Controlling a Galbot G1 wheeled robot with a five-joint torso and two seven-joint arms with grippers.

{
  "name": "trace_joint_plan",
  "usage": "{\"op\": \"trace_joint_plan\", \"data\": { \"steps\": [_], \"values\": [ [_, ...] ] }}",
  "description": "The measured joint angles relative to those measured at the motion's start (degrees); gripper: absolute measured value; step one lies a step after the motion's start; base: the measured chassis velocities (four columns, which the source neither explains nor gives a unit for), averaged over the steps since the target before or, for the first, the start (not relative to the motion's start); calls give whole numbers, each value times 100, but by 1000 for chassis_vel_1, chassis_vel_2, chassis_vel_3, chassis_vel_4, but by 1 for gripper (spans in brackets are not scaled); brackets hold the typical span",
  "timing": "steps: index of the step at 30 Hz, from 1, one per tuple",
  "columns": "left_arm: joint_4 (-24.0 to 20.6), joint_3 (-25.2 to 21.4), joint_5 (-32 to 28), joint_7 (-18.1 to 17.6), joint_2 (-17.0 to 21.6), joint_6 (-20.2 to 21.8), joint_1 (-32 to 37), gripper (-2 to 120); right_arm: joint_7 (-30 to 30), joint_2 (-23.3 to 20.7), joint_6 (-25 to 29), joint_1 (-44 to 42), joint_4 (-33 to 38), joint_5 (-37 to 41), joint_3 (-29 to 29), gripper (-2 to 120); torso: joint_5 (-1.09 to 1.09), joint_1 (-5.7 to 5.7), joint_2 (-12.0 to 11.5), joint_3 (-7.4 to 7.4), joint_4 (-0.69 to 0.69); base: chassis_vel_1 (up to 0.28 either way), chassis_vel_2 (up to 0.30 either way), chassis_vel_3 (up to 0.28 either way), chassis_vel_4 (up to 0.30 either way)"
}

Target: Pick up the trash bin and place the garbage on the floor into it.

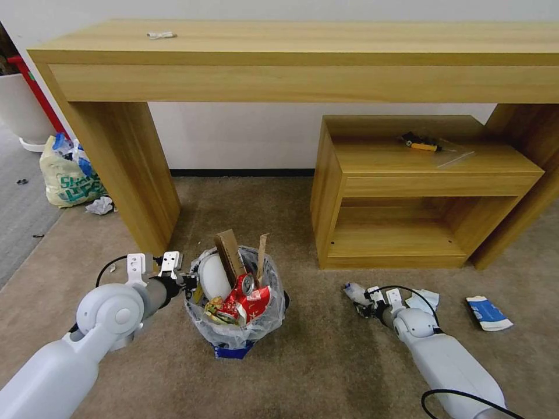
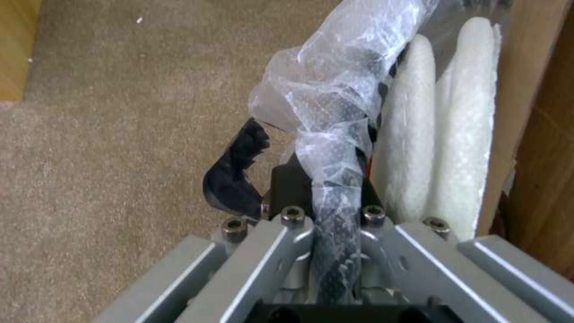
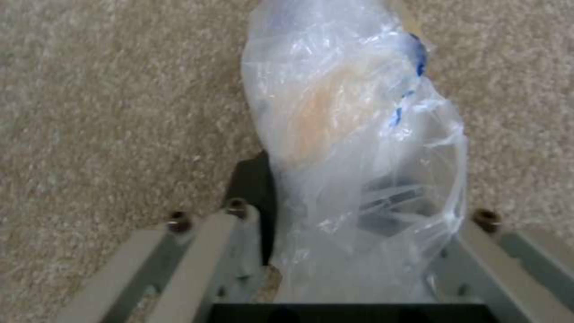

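Claw of the left arm (image 1: 187, 283) is clamping the rim of the trash bin (image 1: 236, 334), its fingers pinching the crinkly clear liner (image 2: 323, 107) where it folds over the dark edge, as the left wrist view is showing. That small round bin is sitting on the carpet (image 1: 326, 372) in front of the robot, blue showing at its base, and it is brimming: two white slippers (image 1: 214, 276) are standing on edge against the rim next to the claw, a cardboard piece (image 1: 229, 253) and a wood stick (image 1: 262, 250) are poking up from the middle, and a crushed red can (image 1: 247, 285) is lying among red wrappers (image 1: 253, 302).

Off to the bin's right, the right claw (image 1: 362, 305) is reaching down to the floor and closing on a piece of clear plastic (image 3: 353, 134) with blue marks, which is bulging out between its fingers just above the carpet. Just beside that arm's wrist a pale-blue tissue (image 1: 424, 301) is lying, and farther right a blue-white packet (image 1: 488, 313) is resting flat.

Behind everything a long wooden table (image 1: 291, 52) is spanning the wall, with a low wooden shelf unit (image 1: 407, 192) tucked under its right half. By the table's left leg a yellowish printed shopping bag (image 1: 70, 174) is slumping, with a crumpled white paper (image 1: 101, 205) beside it.
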Motion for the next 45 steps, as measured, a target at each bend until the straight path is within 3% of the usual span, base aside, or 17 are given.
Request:
{"op": "trace_joint_plan", "data": {
  "steps": [3, 5, 7, 8, 11, 17, 18, 20, 21, 27, 31, 37, 45],
  "values": [
    [-28, -6, -5, 0, 20, 0, 13, 0, 33, 30, 65, -47, 10, -94, 23, 20, 1, 0, 0, 0, 1, 0, 0, 0, 0],
    [-75, -7, -19, 0, 42, 0, 26, 0, 78, 10, 86, -184, 202, -182, 102, 8, 1, 0, 0, 0, 0, 0, 0, 0, 0],
    [-82, -7, -21, 0, 46, 0, 27, 0, 83, 4, 88, -202, 236, -200, 117, 7, 1, 0, 0, 0, 0, 0, 0, 0, 0],
    [-115, -7, -43, -2, 72, 0, 30, 0, 99, -53, 134, -329, 532, -308, 228, 1, 0, 0, 0, 0, -1, 0, 0, 0, 0],
    [-140, -7, -67, -8, 94, 0, 31, 0, 100, -111, 178, -433, 849, -340, 322, 0, 1, 0, 0, 0, -1, 0, 0, 0, 0],
    [-193, -10, -121, -32, 202, 0, 30, 0, 93, -521, 57, -742, 2987, 206, 626, 0, 0, -1, 0, -1, -1, 0, 0, 0, 0],
    [-193, -10, -121, -32, 202, 0, 30, 0, 93, -521, 57, -742, 2987, 206, 626, 0, 0, -1, 0, -1, -1, 0, 0, 0, 0],
    [-216, 12, -125, -55, 204, 0, 32, 0, 129, -699, -179, -729, 3979, 676, 465, 0, 0, -1, 0, -1, 0, 0, 0, 0, 0],
    [-216, 12, -125, -55, 204, 0, 32, 0, 129, -699, -179, -729, 3979, 676, 465, 0, 0, -1, 0, -1, 0, 0, 0, 0, 0],
    [-303, 126, -178, -113, 187, 0, -14, 0, 262, -962, -624, -444, 5649, 1349, -295, 0, 0, -1, 0, -1, 0, 0, 0, 0, 0],
    [-353, 180, -175, -119, 196, -1, -6, 0, 169, -1035, -837, -238, 6258, 1446, -848, 0, -1, -1, 0, -1, 0, 0, 0, 0, 0],
    [-393, 201, -33, -125, 214, 0, 22, 0, 175, -1057, -1092, -63, 6549, 1648, -1483, 0, -1, -1, 0, 0, 0, 0, 0, 0, 0],
    [-699, 229, -25, -201, 231, 0, 62, 0, 216, -775, -1397, 310, 5963, 1646, -2102, 0, 0, -1, 0, 0, 1, 0, 0, 0, 0]
  ]
}}
